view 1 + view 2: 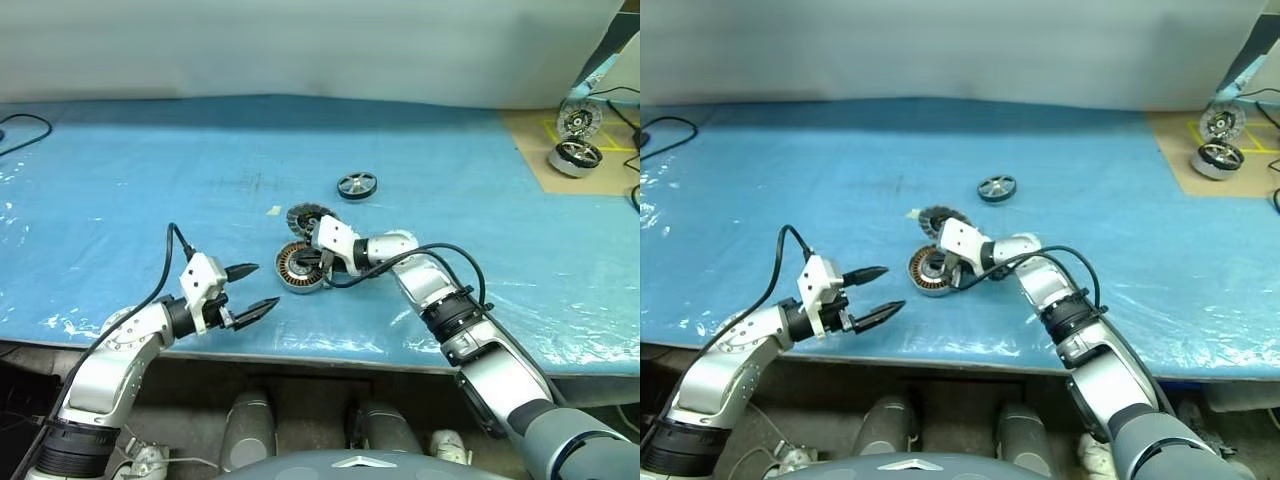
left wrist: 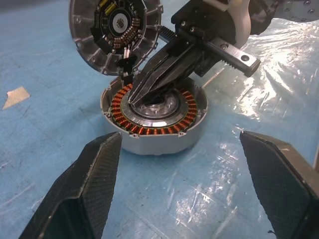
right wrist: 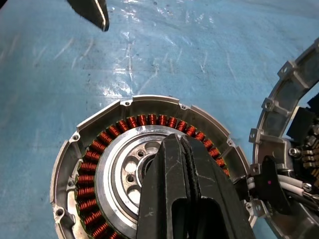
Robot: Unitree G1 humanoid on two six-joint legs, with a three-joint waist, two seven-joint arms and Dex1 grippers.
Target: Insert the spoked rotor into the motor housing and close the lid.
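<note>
We see the right gripper [image 2: 137, 95] pinched shut, its tips inside the motor housing [image 2: 154, 122]. The lid [image 2: 115, 34] stands up. The spoked rotor [image 1: 357, 185] lies farther back. The left gripper [image 1: 255, 290] is open nearby.

The motor housing [image 1: 300, 268] lies near the table's [image 1: 120, 180] front edge; the lid [image 1: 308, 217] just behind; the spoked rotor [image 1: 357, 185] farther back, right.
</note>
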